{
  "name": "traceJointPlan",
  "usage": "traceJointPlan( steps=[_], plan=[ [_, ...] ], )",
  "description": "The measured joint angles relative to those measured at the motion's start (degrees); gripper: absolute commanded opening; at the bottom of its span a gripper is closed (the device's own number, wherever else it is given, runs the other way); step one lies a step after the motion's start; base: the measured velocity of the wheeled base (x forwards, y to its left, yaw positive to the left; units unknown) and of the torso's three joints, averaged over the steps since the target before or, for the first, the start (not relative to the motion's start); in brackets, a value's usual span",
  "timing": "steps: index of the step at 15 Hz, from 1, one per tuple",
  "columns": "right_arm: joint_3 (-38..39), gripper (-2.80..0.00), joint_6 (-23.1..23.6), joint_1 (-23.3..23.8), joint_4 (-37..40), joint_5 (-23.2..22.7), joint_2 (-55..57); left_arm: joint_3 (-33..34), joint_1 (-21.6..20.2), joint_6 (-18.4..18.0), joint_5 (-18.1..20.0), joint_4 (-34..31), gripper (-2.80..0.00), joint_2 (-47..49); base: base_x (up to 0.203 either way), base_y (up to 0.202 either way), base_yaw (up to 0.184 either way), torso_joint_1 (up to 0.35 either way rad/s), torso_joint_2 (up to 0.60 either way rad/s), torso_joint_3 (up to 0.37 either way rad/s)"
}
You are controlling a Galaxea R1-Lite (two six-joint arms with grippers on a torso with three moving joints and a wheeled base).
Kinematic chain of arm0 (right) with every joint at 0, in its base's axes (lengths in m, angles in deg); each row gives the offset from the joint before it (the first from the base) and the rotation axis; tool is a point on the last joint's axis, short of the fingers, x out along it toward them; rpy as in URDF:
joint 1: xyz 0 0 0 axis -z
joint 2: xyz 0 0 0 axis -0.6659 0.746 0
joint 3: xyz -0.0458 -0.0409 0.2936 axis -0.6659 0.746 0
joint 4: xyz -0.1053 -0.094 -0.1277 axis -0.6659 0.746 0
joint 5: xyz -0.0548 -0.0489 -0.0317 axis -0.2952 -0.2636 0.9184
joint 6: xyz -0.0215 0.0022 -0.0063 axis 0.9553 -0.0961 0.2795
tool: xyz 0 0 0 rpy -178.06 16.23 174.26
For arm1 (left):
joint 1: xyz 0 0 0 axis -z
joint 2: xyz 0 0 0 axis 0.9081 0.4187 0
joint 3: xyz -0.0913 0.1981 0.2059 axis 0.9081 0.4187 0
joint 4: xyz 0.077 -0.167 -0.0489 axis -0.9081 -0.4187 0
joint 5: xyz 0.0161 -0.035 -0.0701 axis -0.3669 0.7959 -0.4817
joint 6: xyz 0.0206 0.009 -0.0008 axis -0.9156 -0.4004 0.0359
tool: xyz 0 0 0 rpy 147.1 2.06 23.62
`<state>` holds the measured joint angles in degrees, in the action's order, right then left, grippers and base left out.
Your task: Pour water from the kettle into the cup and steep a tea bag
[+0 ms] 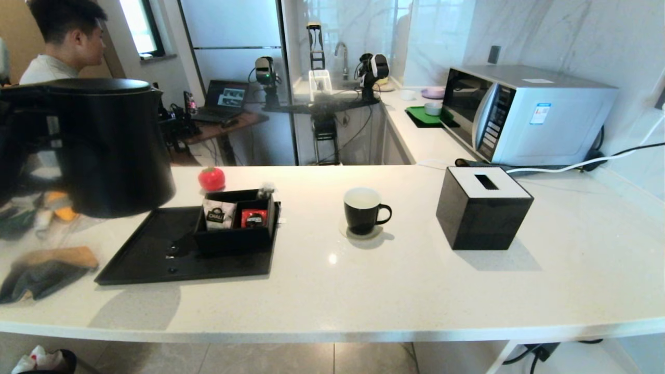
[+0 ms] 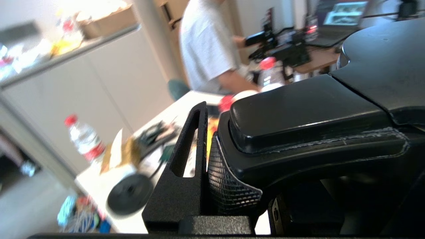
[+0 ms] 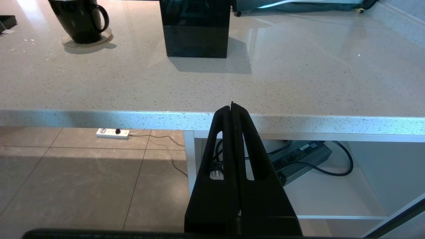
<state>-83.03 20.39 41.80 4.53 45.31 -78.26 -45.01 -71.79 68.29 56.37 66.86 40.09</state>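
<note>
Black kettle [image 1: 104, 145] held off the counter [image 1: 363, 291] at far left, left gripper [image 2: 212, 166] clamped on its handle [image 2: 308, 113] — cup [image 1: 362, 210] upright on a coaster mid-counter, well apart; right gripper [image 3: 232, 109] pressed closed, empty, below the counter edge.

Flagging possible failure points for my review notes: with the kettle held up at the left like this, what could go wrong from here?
1. The left gripper holds the kettle by its handle, well left of the cup; carrying it across could clip the black sachet box on the tray.
2. The cup is small beside the kettle, so a pour may overshoot onto the counter.
3. The right gripper sits shut below the counter edge, unable to steady the cup.
</note>
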Motion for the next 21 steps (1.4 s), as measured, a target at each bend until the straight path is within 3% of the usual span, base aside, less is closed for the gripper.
traceJointPlan(
  steps=[5,10,17,21],
  plan=[
    [0.00,-2.80,0.02,0.00,0.00,0.02,0.00,10.54,-5.15,6.73,1.53,1.80,-2.80,-4.62,0.000,0.000,0.000,0.000,0.00,0.000],
    [0.00,-2.80,-0.01,0.02,0.00,0.05,0.00,20.86,-8.81,8.65,1.60,17.46,-2.80,-1.58,0.000,0.000,0.000,0.000,0.00,0.000],
    [0.00,-2.80,-0.01,0.00,0.02,0.02,0.00,22.85,-12.29,8.64,1.77,37.09,-2.80,13.11,0.000,0.000,0.000,0.000,0.00,0.000],
    [0.00,-2.80,-0.01,0.02,0.00,0.02,0.00,22.60,-12.76,8.65,1.94,43.48,-2.80,21.80,0.000,0.000,0.000,0.000,0.00,0.000]
  ],
)
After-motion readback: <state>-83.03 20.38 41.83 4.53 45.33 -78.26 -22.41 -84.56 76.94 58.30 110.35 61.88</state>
